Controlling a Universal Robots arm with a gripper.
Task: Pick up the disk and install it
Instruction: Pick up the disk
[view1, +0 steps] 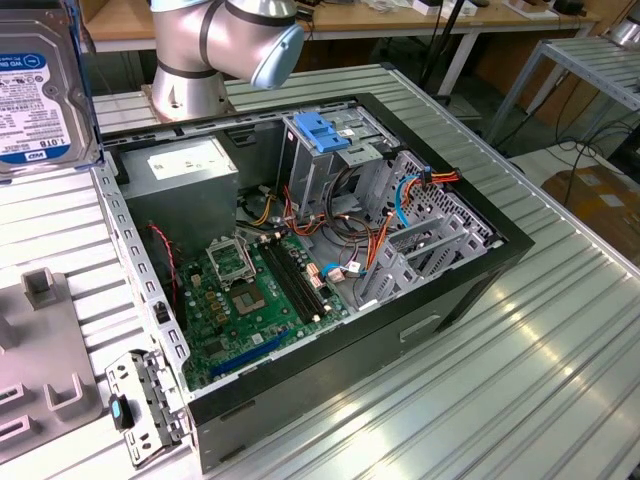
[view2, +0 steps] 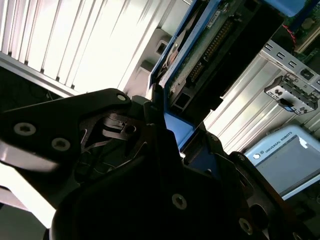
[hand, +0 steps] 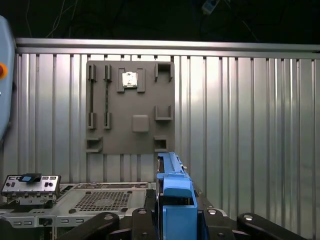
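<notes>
Silver-grey and flat, the metal disk (view1: 35, 90) with its white-and-blue label and blue plastic rails is up in the air at the exterior view's left. It hangs over the ribbed silver metal table (view1: 480, 380). It is well apart from the big open black computer case (view1: 440, 300) and is not in it yet.

In both wrist views the black gripper (hand: 175, 220) is clenched on the disk. Its black fingers (hand: 145, 220) press on the two sides of one blue rail, and the disk stands on its edge between them.

The case lies on its side on the table with its inside showing. In it are a green circuit board (view1: 250, 290) and a grey metal power box with a white label (view1: 185, 170). A metal drive cage with a blue plastic latch (view1: 322, 130) is near the power box. Orange and red wires (view1: 375, 240) run beside the cage.

The fat silver robot arm with a pale blue cap (view1: 225, 40) stands behind the case. A flat grey plate with small raised holders (hand: 131, 107) lies on the table, beside the case.
</notes>
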